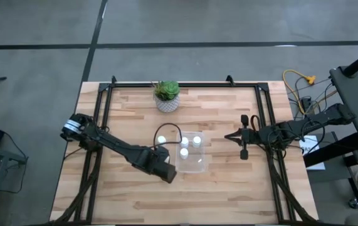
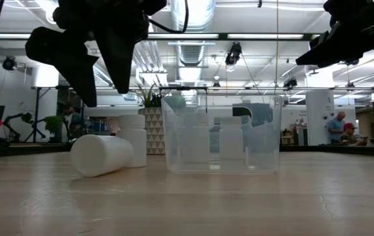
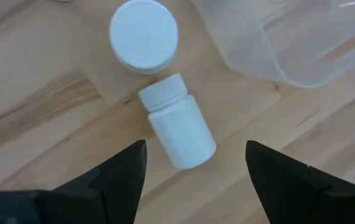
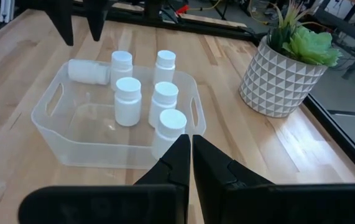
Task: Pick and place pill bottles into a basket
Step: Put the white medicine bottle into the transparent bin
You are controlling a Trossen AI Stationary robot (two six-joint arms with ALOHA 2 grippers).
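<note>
Left of the basket, the left arm reaches in from the table's left edge, slanting toward the basket's left wall. Its left pincer hangs just above the wooden table with the fingers spread wide and gripping nothing. A lying pill bottle rests on its side on the table directly below and between those fingers, cap end pointing away from the pincer, untouched by either finger. Just beyond its cap stands an upright pill bottle, seen cap-on, close to the lying one. Both sit outside the basket, beside its left wall; the low view shows the lying bottle in front of the standing one.

The basket, a clear tub, stands near the middle of the table. Inside it are upright pill bottles: the right wrist view shows three capped ones grouped together, among them a near bottle by the basket's closest wall.

Beyond the basket, toward the table's far edge, stands a potted plant.

Right of the basket, the right arm stretches in level from the table's right edge. Its right pincer is raised well clear of the table, pointing at the basket, its fingers pressed together and empty.
</note>
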